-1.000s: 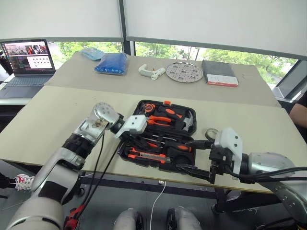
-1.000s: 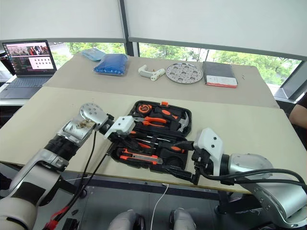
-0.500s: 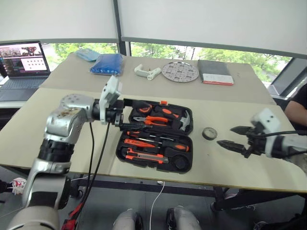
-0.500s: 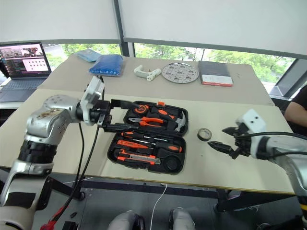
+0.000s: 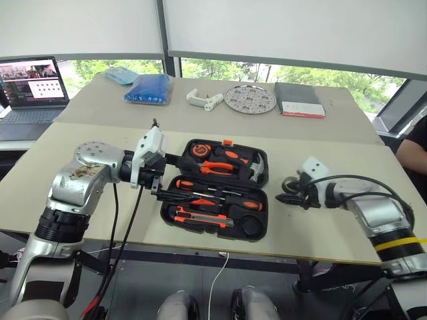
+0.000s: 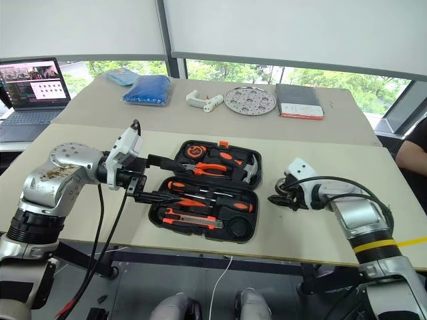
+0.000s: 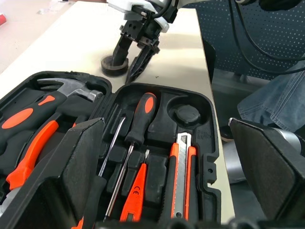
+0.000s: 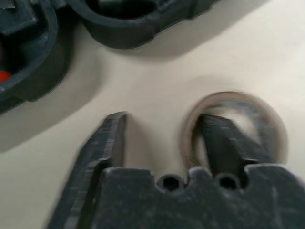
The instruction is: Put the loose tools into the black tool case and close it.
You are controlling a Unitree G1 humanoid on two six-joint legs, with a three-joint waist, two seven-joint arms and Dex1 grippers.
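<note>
We see the small black tape roll [image 7: 114,63] on the table just right of the open black plastic tool case [image 5: 257,179]; our right gripper [image 7: 134,63] straddles its wall, jaws narrowed. Our left gripper [image 5: 172,177] gapes wide.

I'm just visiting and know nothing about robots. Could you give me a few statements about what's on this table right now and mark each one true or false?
1. The black tool case lies open on the table. True.
2. The small black tape roll is already in its round slot in the case. False: it lies on the table beside the case, and the round slot is empty.
3. The right gripper has one finger inside the tape roll's hole and the other outside its wall. True.
4. The left gripper is clamped on a screwdriver. False: its fingers are spread apart and hold nothing.
5. The utility knife lies in the case. True.
</note>
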